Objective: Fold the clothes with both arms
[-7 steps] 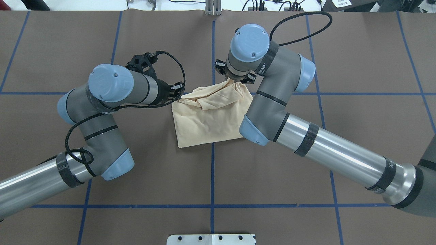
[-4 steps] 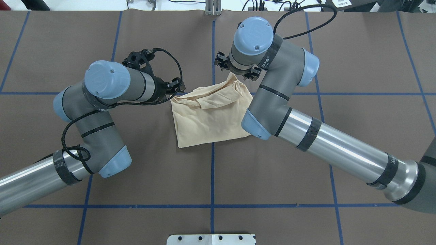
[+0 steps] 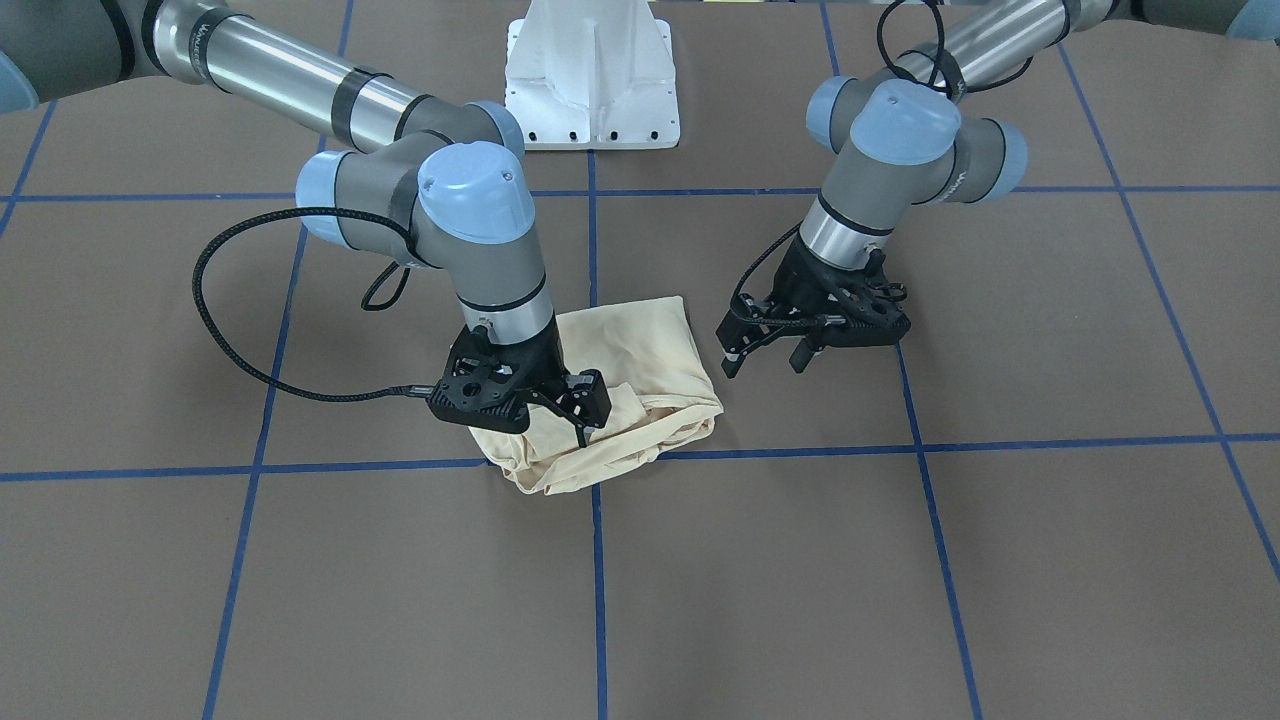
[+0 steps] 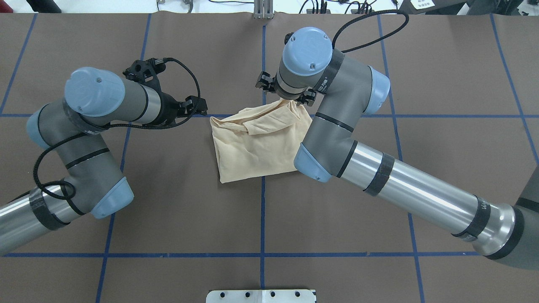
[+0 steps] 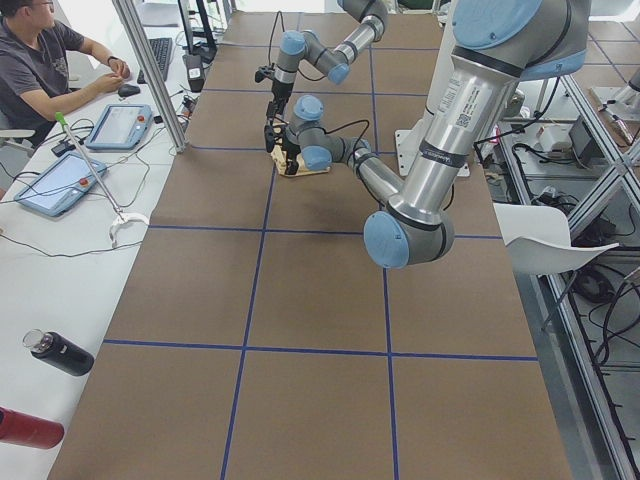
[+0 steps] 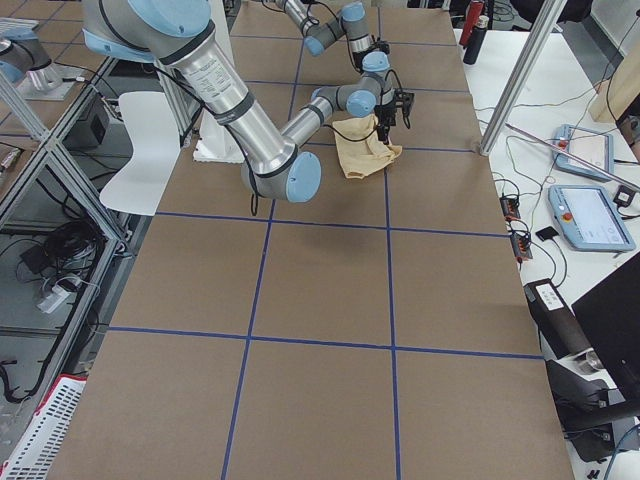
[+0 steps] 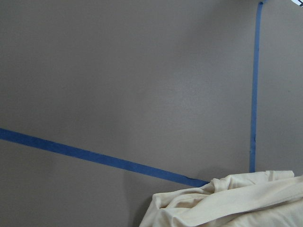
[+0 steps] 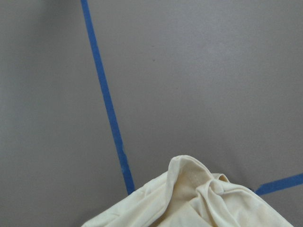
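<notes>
Overhead exterior: shirt (image 4: 257, 145) lies on the brown table (image 4: 181, 210), folded into a rough cream rectangle. It sits over the crossing of two blue tape lines (image 4: 263, 219). Near edge flat, far edge rumpled into loose folds.
Left arm (image 4: 105, 101): bent at the elbow, wrist turned toward the shirt's far left corner.
Left pincer (image 3: 765, 352): fingers spread, nothing between them. Hangs over bare table just beside the shirt, apart from the cloth.
Right arm (image 4: 337, 126): reaches across the shirt's right edge, wrist pointing down at the far right corner.
Right pincer (image 3: 572, 425): low over the rumpled far edge. One finger (image 3: 583, 432) shows with its tip above the cloth; the other is hidden behind the black mount. Cannot tell whether it is clamped on the fabric.
Right wrist view: bunched peak of cloth at bottom centre, tape line beside it.
Left wrist view: shirt corner at bottom right, bare table elsewhere.
Exterior left: person (image 5: 40, 60) seated beside the table's far side.
</notes>
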Robot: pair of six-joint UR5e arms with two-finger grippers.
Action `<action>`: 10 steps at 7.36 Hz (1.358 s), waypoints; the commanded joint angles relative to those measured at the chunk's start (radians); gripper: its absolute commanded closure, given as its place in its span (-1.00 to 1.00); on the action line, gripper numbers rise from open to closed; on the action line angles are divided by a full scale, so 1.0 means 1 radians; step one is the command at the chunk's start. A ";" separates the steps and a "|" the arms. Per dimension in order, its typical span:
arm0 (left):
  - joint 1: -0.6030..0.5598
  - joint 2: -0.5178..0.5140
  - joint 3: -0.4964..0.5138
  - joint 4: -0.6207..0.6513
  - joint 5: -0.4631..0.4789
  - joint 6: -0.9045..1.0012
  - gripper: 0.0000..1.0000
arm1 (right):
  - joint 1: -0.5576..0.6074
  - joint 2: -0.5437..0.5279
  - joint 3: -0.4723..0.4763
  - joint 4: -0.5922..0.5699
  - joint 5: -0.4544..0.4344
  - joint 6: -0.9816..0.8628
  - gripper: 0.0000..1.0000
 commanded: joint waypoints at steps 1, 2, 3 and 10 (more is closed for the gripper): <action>-0.008 0.024 -0.103 0.134 -0.007 0.069 -0.98 | -0.054 -0.015 0.025 -0.010 -0.024 -0.231 -1.00; -0.008 0.033 -0.108 0.134 -0.007 0.069 -0.98 | -0.072 -0.019 0.025 -0.009 -0.040 -0.368 -1.00; -0.009 0.036 -0.108 0.134 -0.007 0.071 -0.98 | -0.091 -0.016 0.025 -0.009 -0.072 -0.460 -1.00; -0.022 0.036 -0.105 0.134 -0.007 0.073 -0.98 | -0.152 -0.016 -0.011 0.005 -0.140 -0.575 -1.00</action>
